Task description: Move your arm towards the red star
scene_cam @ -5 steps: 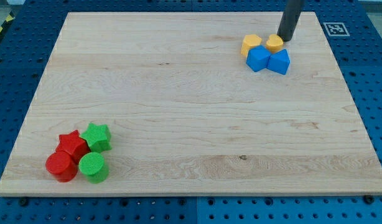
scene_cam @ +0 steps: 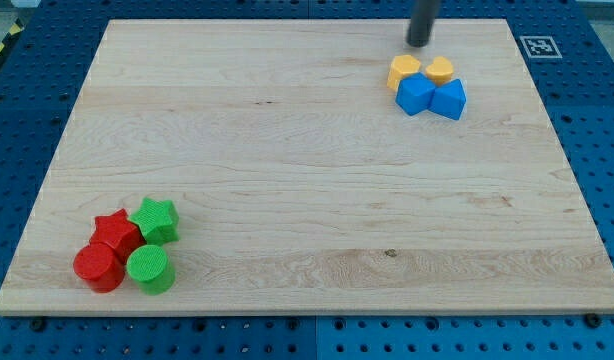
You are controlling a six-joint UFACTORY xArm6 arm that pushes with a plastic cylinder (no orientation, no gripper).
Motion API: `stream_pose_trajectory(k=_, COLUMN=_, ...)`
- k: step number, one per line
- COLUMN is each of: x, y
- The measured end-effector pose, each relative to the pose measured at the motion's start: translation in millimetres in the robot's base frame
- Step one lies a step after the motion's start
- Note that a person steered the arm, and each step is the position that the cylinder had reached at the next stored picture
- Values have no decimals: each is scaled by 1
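Pale wooden board (scene_cam: 307,180) rests on a blue perforated table (scene_cam: 17,90). My tip (scene_cam: 418,44), a bare rod with no jaws, stands far right, just beyond the yellow blocks (scene_cam: 405,70). Red star (scene_cam: 116,232) lies near left, touching the green star (scene_cam: 155,219).

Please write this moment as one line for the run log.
tip: view's top, above yellow blocks | red star: bottom left, far from tip | contact: none
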State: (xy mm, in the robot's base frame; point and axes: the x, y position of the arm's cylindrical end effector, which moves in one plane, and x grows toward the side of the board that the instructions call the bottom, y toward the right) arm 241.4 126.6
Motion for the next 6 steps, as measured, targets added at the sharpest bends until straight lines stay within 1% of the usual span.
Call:
stream_pose_trajectory(k=1, x=23, y=-85)
stream_pose_trajectory(k=2, x=62, y=-169)
stream_pose_trajectory(k=3, x=119, y=-236)
stream_pose_trajectory(k=4, x=196, y=-294)
stream_pose_trajectory(k=5, x=263, y=-332)
stream_pose_trajectory(k=6, x=309, y=-375)
